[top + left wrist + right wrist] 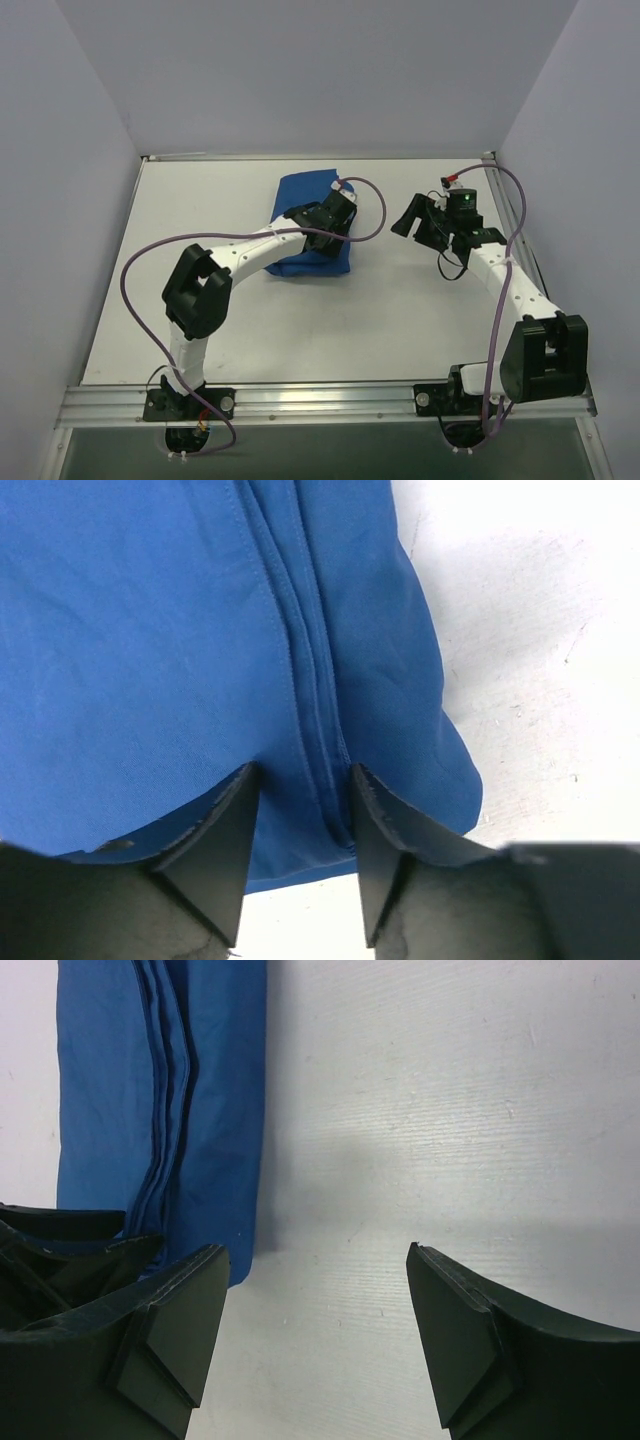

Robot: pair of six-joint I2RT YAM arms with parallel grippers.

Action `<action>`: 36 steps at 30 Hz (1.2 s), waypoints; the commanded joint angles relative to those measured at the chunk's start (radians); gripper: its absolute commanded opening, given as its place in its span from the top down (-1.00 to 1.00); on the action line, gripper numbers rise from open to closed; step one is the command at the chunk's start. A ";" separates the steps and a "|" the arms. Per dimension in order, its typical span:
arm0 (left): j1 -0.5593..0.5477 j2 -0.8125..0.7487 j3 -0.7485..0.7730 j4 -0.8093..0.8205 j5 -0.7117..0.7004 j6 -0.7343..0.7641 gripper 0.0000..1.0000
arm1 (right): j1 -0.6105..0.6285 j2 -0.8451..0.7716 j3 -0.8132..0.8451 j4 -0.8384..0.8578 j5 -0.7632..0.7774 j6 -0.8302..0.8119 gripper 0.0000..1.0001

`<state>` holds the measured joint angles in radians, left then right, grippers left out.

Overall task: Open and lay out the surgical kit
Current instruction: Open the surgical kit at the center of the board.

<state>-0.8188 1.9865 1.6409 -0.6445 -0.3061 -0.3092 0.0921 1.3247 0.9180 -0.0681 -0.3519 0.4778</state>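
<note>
The surgical kit is a folded royal-blue cloth wrap (300, 200) lying on the white table (400, 320) at the back centre. No steel tray or instruments show. My left gripper (334, 216) is low over the bundle's near right part. In the left wrist view the wrap (150, 630) fills the left and middle of the frame, and the left gripper (305, 775) is open with its fingers straddling a stitched fold edge (315, 710). My right gripper (416, 222) hovers to the right of the bundle. It is wide open (318, 1255) over bare table, with the wrap (200, 1090) just beyond its left finger.
Pale walls close in the table on the left, back and right. An aluminium rail (320, 400) with both arm bases runs along the near edge. Purple cables (135, 270) loop off both arms. White table surface (450, 1110) lies ahead of the right gripper.
</note>
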 commanded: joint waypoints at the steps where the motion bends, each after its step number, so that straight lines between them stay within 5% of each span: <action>1: -0.003 -0.014 0.019 0.002 -0.008 0.012 0.02 | -0.003 0.022 -0.010 0.036 -0.035 0.005 -0.45; 7: 0.012 -0.044 0.030 -0.018 -0.048 0.019 0.95 | 0.004 0.044 0.002 0.041 -0.044 0.002 -0.44; 16: 0.236 -0.294 -0.036 -0.017 0.048 0.013 0.95 | 0.047 0.103 0.038 0.040 -0.035 -0.019 -0.45; 23: 0.627 -0.474 -0.238 -0.004 0.269 -0.037 0.95 | 0.101 0.148 0.076 0.054 -0.029 -0.011 -0.46; 26: 0.872 -0.526 -0.375 0.029 0.381 -0.091 0.15 | 0.129 0.177 0.094 0.059 -0.025 -0.008 -0.47; 27: 0.988 -0.540 -0.407 0.043 0.421 -0.102 -0.81 | 0.136 0.195 0.102 0.059 -0.028 -0.007 -0.47; 30: 1.055 -0.578 -0.455 0.078 0.463 -0.085 -0.87 | 0.169 0.229 0.134 0.059 -0.033 -0.015 -0.47; 36: 0.982 -0.649 -0.474 0.115 0.496 -0.119 -0.87 | 0.204 0.294 0.194 0.047 -0.035 -0.030 -0.48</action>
<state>0.2134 1.4265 1.1542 -0.6167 0.1017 -0.4042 0.2779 1.5959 1.0496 -0.0185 -0.3824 0.4683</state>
